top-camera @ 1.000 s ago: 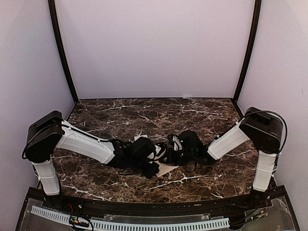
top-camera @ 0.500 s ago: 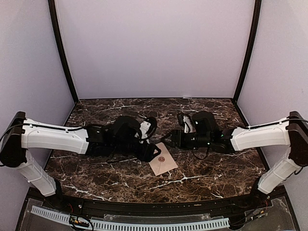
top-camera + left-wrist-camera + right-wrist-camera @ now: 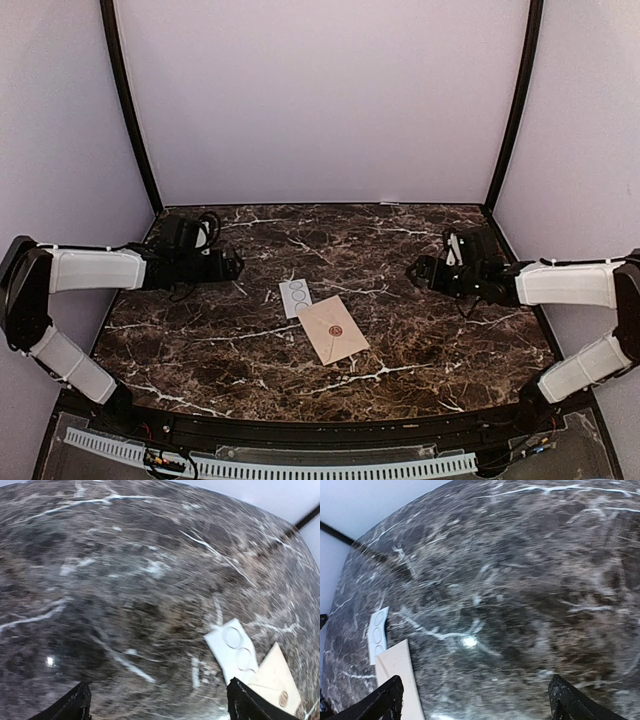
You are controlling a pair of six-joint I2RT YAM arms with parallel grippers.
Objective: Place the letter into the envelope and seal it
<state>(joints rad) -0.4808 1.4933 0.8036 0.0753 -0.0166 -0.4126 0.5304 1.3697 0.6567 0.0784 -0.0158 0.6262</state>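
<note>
Either side of the envelope (image 3: 333, 332), well apart, both jaws stand wide. Its flap looks sealed, card (image 3: 295, 297) at its far corner; pull clear without brushing it.

We see both arms, bunched over the middle of the desk (image 3: 420, 340) a second ago, now drawn out to opposite sides. The left claw (image 3: 236, 266) and the right claw (image 3: 414, 272) are well apart. Their jaws, pressed together before, stand spread wide. The envelope (image 3: 333, 330), mostly hidden under them earlier, lies uncovered with its round seal showing. The small white card (image 3: 295, 297) has come into sight, touching the envelope's far left corner.
</note>
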